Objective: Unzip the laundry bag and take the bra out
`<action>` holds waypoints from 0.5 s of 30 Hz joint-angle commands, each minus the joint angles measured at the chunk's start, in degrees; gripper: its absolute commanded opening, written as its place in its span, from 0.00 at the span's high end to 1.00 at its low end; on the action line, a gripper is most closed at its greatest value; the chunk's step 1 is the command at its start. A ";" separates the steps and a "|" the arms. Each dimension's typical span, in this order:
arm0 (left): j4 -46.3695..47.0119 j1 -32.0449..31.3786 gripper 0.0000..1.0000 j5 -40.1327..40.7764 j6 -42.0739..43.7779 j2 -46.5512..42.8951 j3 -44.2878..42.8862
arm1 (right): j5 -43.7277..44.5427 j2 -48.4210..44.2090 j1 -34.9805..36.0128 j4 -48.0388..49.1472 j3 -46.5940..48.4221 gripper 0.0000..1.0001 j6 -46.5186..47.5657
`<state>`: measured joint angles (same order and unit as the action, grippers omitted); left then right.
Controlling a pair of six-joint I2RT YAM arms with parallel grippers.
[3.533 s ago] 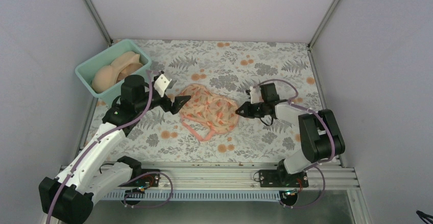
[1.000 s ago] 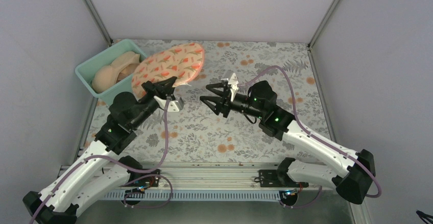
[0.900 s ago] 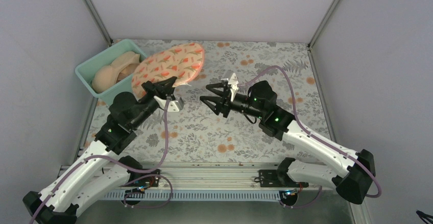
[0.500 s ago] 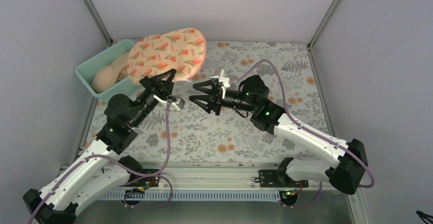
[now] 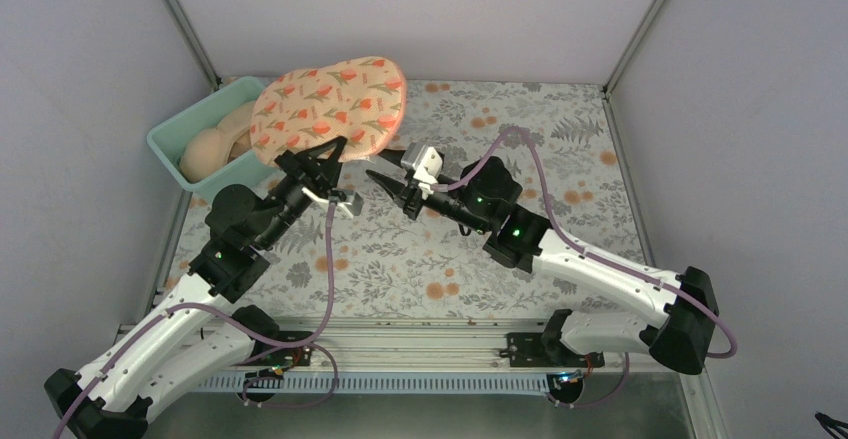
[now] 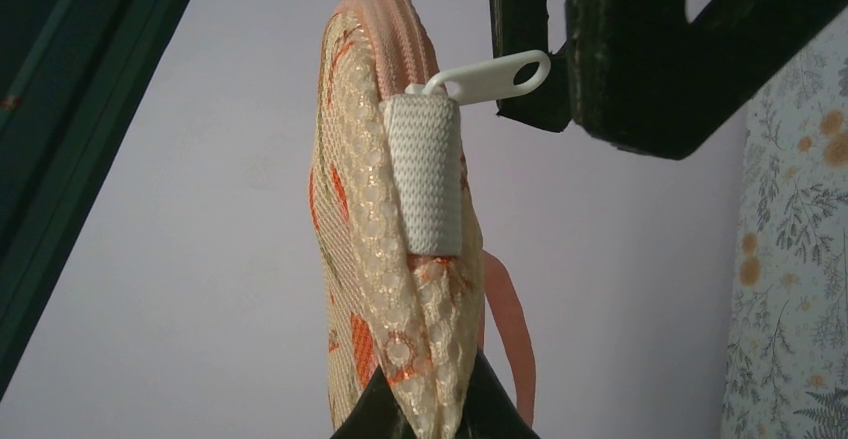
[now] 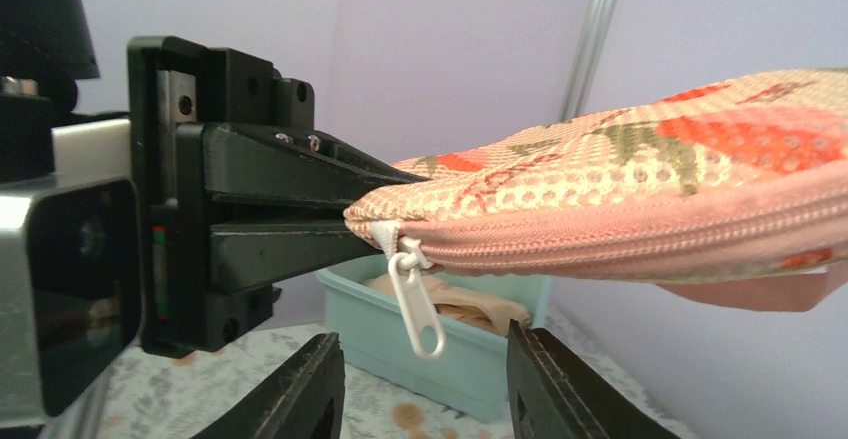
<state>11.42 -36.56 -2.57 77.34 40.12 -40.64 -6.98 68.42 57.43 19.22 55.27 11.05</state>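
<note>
The laundry bag, a pink mesh pouch with orange flowers, hangs in the air above the table's back left. My left gripper is shut on its lower edge. The zip is closed, and its white pull dangles at the pouch's end. My right gripper is just right of the pouch and open. Its jaws stand on either side of the pull without touching it. The bra is hidden.
A teal tub holding pale peach bras sits at the table's back left, below and behind the raised pouch. A floral cloth covers the table. Lilac walls close in the left, back and right.
The left gripper has lifted the pouch off the table, up and to the left. The right gripper has moved left to the zip pull, and its jaws have widened.
</note>
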 commanded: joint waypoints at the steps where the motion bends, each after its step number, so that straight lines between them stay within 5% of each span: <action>1: 1.50 -0.27 0.98 -0.20 0.36 -0.30 -0.31 | 3.65 -0.42 1.47 0.77 1.32 0.64 3.82; 15: 1.06 -0.27 0.98 0.13 1.58 0.27 0.70 | 6.63 0.04 3.88 -2.36 3.19 0.72 5.83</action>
<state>10.79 -36.56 -2.52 77.58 40.69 -40.14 -2.42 68.53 60.42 17.21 56.27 15.49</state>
